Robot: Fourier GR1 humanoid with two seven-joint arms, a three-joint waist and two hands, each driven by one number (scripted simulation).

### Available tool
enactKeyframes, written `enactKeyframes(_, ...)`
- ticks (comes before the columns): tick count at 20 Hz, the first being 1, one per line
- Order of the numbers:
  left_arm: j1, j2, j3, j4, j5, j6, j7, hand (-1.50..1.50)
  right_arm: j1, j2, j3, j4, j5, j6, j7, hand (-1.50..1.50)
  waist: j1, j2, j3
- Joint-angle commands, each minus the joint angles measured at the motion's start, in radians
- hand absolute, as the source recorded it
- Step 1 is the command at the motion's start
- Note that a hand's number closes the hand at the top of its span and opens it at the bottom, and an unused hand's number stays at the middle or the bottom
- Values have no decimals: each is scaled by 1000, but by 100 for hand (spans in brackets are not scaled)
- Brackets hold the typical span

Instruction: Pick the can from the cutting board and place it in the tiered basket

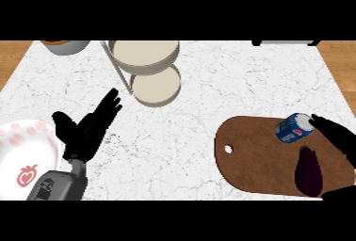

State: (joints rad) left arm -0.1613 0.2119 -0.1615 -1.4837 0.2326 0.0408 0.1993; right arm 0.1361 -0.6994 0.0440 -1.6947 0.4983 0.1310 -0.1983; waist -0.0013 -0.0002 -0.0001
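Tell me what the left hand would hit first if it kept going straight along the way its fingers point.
The left hand points up and to the right, toward the tiered basket. Bare counter lies between, so the basket's lower tier looks like the first thing met, though height above the counter is unclear.

blue can on its side | cutting board brown | tiered basket beige

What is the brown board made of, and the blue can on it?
The cutting board looks like wood: plain matt brown, with a hanging hole. The can looks like metal: a silvery top and a printed blue side. The look alone can't confirm either.
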Motion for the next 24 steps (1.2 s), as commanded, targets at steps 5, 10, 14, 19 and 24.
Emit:
enactKeyframes(5, 50, -48, -23, -91, -70, 14, 53, 0, -86, 81, -85, 184, 90, -19, -102, -150, 4, 0, 0)
enactKeyframes(10, -65, -35, 77, 52, -39, -65, 36, 0, -61, 125, -124, 192, 135, -34, -132, -150, -3, 0, 0)
enactKeyframes(14, -4, -71, 59, -5, -86, -37, 36, 0, -107, 178, -119, 276, 197, -61, -179, -150, 1, 0, 0)
enactKeyframes(19, 40, -70, 78, -37, -74, -86, 22, 0, -141, 169, -185, 290, 160, 6, -203, -150, 1, 0, 0)
enactKeyframes(24, -23, -97, 87, 31, -102, -79, 14, 0, -291, 210, -172, 502, 215, -31, -232, -150, 4, 1, 0)
